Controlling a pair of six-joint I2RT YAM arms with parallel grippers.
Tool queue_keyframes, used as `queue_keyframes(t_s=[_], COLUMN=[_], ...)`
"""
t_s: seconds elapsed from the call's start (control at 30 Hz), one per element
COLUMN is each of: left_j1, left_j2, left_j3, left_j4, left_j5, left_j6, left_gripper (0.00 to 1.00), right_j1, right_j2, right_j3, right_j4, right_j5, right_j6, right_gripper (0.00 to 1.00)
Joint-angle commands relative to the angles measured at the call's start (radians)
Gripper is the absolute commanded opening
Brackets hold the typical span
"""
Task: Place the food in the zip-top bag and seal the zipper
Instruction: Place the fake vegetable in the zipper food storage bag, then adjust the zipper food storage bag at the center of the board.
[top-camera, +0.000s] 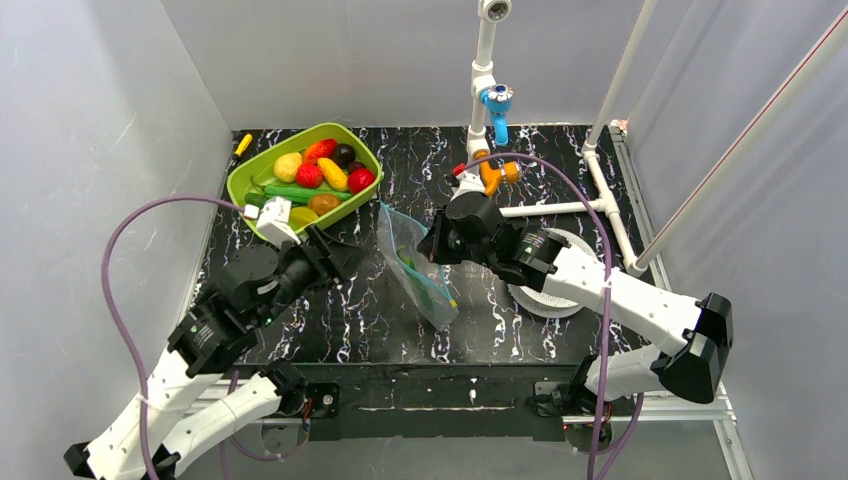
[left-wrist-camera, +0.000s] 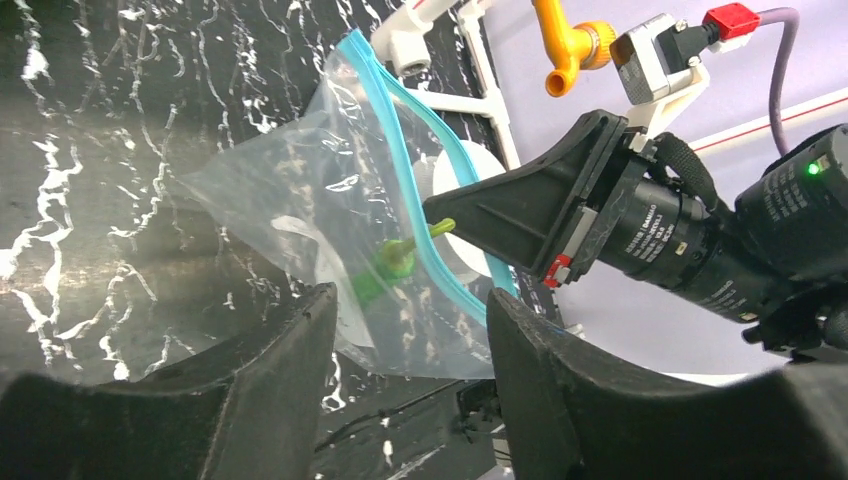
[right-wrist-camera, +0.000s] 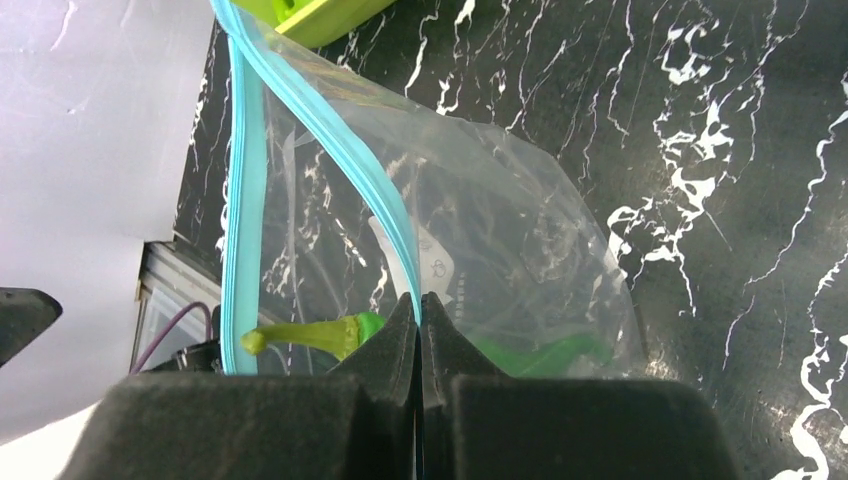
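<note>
Top view: bag (top-camera: 420, 275) sits mid-counter (top-camera: 350, 325), standing on edge, between the two arms. Right pincer (top-camera: 432, 245) is at the bag's right side, clamped on it. Left pincer (top-camera: 345, 255) is just left of the bag, not touching it as far as I can see; can't judge its gap from up here. Most of the food (top-camera: 320, 172) is in the green tray (top-camera: 240, 185) at back left: red, yellow, brown, dark and green pieces. White disc (top-camera: 545, 290) lies on the counter under the right arm.

Left wrist: left pincer (left-wrist-camera: 410, 295) has its jaws apart, medium gap, nothing between them. Bag (left-wrist-camera: 290, 190) is out in front of the fingers, clear of them. Right pincer (left-wrist-camera: 435, 205) comes in from the right and pinches the bag near the zipper (left-wrist-camera: 368, 100). Zipper strips are spread apart, so the mouth is unsealed. One green piece (left-wrist-camera: 392, 262) with a stem is inside the bag, low down near the right pincer's tip.

Right wrist: right pincer (right-wrist-camera: 420, 300) is fully closed, bag (right-wrist-camera: 500, 220) film caught between the fingertips. Zipper (right-wrist-camera: 240, 200) shows as two blue strips that split apart toward the fingers, mouth open. Green piece (right-wrist-camera: 310, 335) lies inside the bag just left of the fingertips; more green shows through the film to the right, can't tell if it's the same piece. A corner of the tray (right-wrist-camera: 320, 12) shows at the top edge, behind the bag.
</note>
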Motion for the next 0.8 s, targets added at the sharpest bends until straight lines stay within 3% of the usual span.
queue_keyframes(t_s=[0.0, 0.07, 0.2, 0.37, 0.53, 0.77], left_j1=[-0.004, -0.003, -0.003, -0.004, -0.003, -0.003], left_j2=[-0.041, -0.035, 0.04, 0.146, 0.125, 0.101], left_j3=[-0.035, -0.046, -0.037, -0.006, -0.049, -0.118], left_j4=[-0.098, -0.073, 0.022, 0.042, 0.068, 0.121], left_j5=[-0.075, -0.077, -0.003, 0.029, 0.085, 0.154], left_j6=[0.016, 0.015, 0.033, 0.035, 0.028, -0.053], left_gripper=[0.61, 0.7, 0.72, 0.53, 0.34, 0.54], right_j1=[-0.007, -0.007, -0.007, -0.007, -0.007, -0.007], right_j2=[-0.007, -0.017, 0.001, 0.047, 0.052, 0.067], right_j3=[0.043, 0.025, 0.056, 0.151, 0.151, 0.152], right_j4=[-0.043, -0.043, -0.088, -0.202, -0.195, -0.187], right_j5=[-0.098, -0.107, -0.125, -0.119, -0.11, -0.087], right_j6=[0.009, 0.01, -0.006, -0.03, -0.036, -0.042], right_gripper=[0.01, 0.01, 0.01, 0.01, 0.01, 0.01])
